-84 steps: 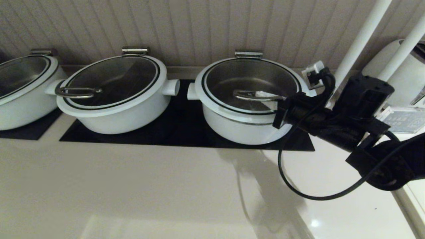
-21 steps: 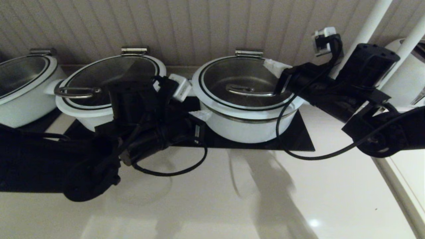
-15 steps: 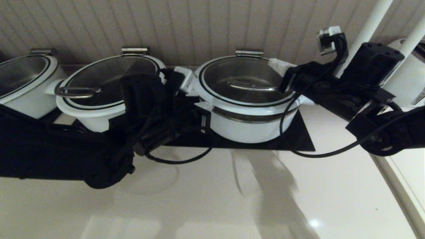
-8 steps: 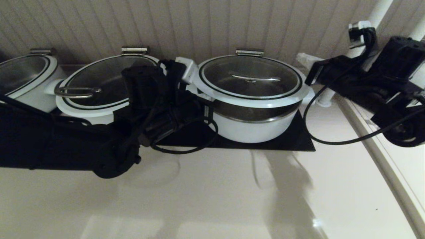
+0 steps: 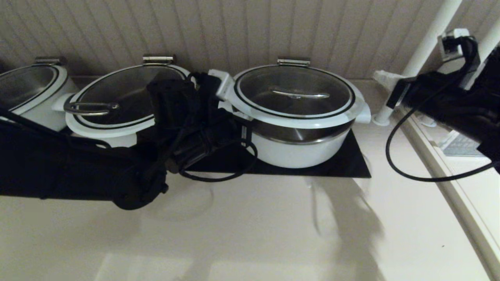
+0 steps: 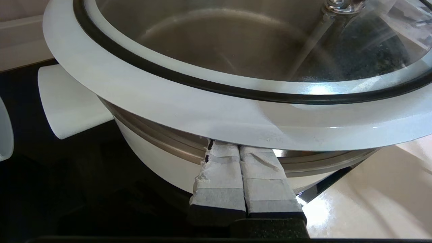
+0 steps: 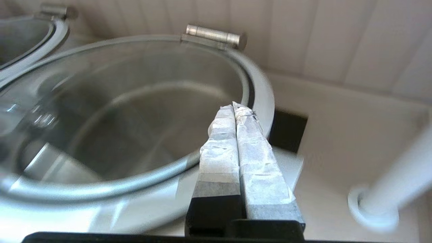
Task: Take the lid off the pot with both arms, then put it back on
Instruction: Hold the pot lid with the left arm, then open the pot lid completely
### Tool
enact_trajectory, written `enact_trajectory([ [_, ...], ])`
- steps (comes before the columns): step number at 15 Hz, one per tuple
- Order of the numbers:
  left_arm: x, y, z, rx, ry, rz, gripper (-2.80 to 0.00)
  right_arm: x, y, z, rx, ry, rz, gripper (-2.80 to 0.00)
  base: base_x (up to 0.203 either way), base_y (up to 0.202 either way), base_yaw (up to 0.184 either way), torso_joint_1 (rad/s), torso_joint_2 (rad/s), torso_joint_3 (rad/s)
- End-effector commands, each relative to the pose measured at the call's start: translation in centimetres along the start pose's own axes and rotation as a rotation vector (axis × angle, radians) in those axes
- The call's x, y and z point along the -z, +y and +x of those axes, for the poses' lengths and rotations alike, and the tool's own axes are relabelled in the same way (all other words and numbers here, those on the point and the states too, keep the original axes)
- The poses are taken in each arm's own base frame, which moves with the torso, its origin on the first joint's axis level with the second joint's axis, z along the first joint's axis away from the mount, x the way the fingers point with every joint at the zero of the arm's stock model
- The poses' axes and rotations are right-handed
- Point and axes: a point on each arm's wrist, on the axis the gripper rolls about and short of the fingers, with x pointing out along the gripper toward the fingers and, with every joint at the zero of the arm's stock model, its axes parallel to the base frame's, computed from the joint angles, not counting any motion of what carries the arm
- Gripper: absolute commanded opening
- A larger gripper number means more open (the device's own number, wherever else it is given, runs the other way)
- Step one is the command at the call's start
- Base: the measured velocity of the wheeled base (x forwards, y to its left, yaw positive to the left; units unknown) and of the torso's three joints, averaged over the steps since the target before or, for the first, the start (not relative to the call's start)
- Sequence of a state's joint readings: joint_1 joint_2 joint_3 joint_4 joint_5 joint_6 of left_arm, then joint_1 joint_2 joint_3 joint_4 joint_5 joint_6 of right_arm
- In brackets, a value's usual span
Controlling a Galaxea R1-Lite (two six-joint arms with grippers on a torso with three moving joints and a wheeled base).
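Note:
The pot (image 5: pixel 297 150) stands on a black mat, right of centre. The lid (image 5: pixel 295 84), with its low steel handle (image 5: pixel 300 94), is hinged at the back and its front is raised, baring the steel liner. My left gripper (image 5: pixel 237 114) is shut, its tips pressed up under the lid's white rim at the front left; the left wrist view shows the left gripper (image 6: pixel 239 146) under the rim (image 6: pixel 189 98). My right gripper (image 5: pixel 382 76) is shut and empty, off to the pot's right, clear of the lid. In the right wrist view the right gripper (image 7: pixel 235 108) hangs by the lid's right edge (image 7: pixel 266 101).
A like white pot with a loop-handled lid (image 5: pixel 129 97) stands just left, behind my left arm. A third pot (image 5: pixel 23 93) is at the far left. White posts (image 5: pixel 425 43) and a raised ledge (image 5: pixel 449 187) are at the right. The wall is close behind.
My right gripper has pulled away from the lid's right rim, moving right. The lid's front has risen higher on my left gripper.

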State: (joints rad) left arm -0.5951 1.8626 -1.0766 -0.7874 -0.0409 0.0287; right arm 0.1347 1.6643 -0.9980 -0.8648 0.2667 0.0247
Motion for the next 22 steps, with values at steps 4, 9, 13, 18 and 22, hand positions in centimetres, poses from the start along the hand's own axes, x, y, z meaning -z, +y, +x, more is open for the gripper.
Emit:
enact_trajectory([
  [4,0.2,0.0,0.3,0.001,0.0,0.002,-2.8,-1.6,1.5,-4.6,-0.09,0.073,0.023,-2.8,0.0,0.0,0.0,0.0,0.0,0.0],
  [9,-0.9,0.2,1.7,-0.002,-0.051,0.007,-2.8,0.5,3.9,-4.8,-0.244,0.157,0.068,-2.8,0.0,0.0,0.0,0.0,0.0,0.0],
  [13,-1.4,0.2,2.0,-0.003,-0.068,0.009,-2.8,1.6,4.8,-3.4,-0.282,0.133,0.063,-2.8,0.0,0.0,0.0,0.0,0.0,0.0],
  [18,-1.5,0.2,2.0,-0.005,-0.072,0.011,-2.8,2.2,6.6,-3.3,-0.346,0.155,0.078,-2.8,0.0,0.0,0.0,0.0,0.0,0.0],
  [22,-1.4,0.2,2.1,-0.005,-0.069,0.011,-2.8,1.6,7.9,-4.0,-0.395,0.142,0.079,-2.8,0.0,0.0,0.0,0.0,0.0,0.0],
])
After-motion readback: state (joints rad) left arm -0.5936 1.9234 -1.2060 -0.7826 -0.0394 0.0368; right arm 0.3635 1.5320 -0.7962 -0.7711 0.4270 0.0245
